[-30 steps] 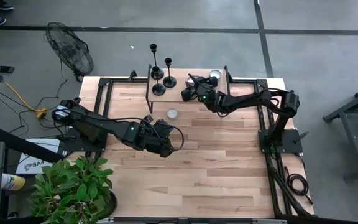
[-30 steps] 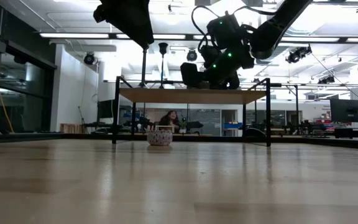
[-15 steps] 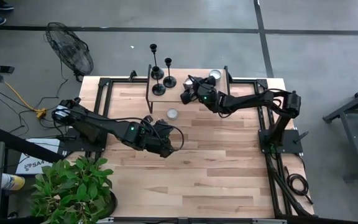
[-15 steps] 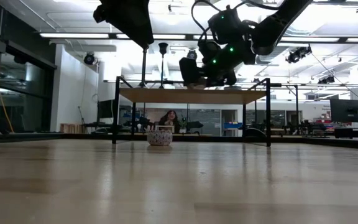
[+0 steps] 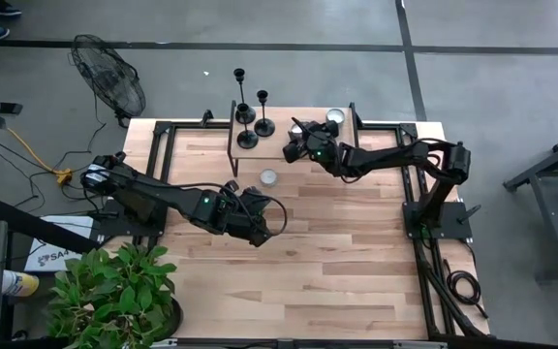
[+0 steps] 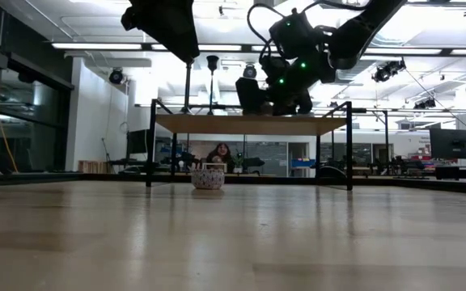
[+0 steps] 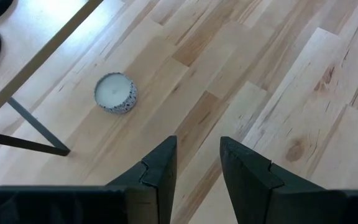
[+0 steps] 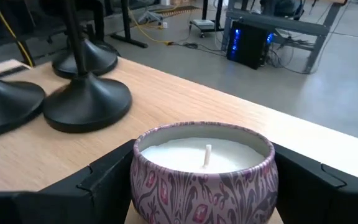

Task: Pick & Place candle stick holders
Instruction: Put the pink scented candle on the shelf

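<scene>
Three black candle stick holders stand on their round bases at the left end of a raised wooden shelf at the table's far edge. Their bases also show in the right wrist view. My right gripper is over the shelf just right of them, shut on a purple patterned candle tin. My left gripper hangs open and empty above the table's middle. Below it, a second candle tin sits on the table. My right gripper pinches the candle tin's round side wall between its two fingers, one on each side. The fingers reach in about level over the shelf, from the table's right. The tin is upright with its wick up. Whether its bottom rests on the shelf does not show.
The second tin lies on the table just in front of the shelf's black legs. A third tin sits at the shelf's far right. A potted plant stands at the near left corner. Bare wood lies toward the near edge.
My right gripper has shifted a little over the shelf and stays shut on the candle tin.
</scene>
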`<state>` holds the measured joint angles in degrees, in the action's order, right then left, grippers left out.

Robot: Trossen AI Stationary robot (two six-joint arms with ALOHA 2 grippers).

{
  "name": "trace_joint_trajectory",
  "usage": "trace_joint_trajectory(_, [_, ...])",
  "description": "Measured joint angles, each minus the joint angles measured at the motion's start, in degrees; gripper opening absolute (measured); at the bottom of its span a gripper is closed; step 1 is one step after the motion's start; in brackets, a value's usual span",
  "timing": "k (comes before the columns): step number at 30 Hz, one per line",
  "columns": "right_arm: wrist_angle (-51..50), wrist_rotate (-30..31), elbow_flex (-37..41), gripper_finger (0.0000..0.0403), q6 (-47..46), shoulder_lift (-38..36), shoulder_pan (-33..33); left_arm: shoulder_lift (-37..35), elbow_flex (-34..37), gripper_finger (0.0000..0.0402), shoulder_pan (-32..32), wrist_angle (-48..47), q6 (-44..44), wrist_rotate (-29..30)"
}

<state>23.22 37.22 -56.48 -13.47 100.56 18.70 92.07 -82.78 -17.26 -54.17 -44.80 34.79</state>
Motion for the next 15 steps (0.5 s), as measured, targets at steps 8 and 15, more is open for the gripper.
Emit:
trace_joint_trajectory(8, [-3.0, 0.0, -0.1, 0.0303, -1.2, -0.1, 0.0, 0.0, 0.0, 0.012, 0.0, 0.0, 1.1, -0.8])
trace_joint_trajectory(15, [-3.6, 0.4, -0.1, 0.0303, -2.1, 0.0, -0.1, 0.0, 0.0, 0.012, 0.0, 0.0, 1.0, -0.8])
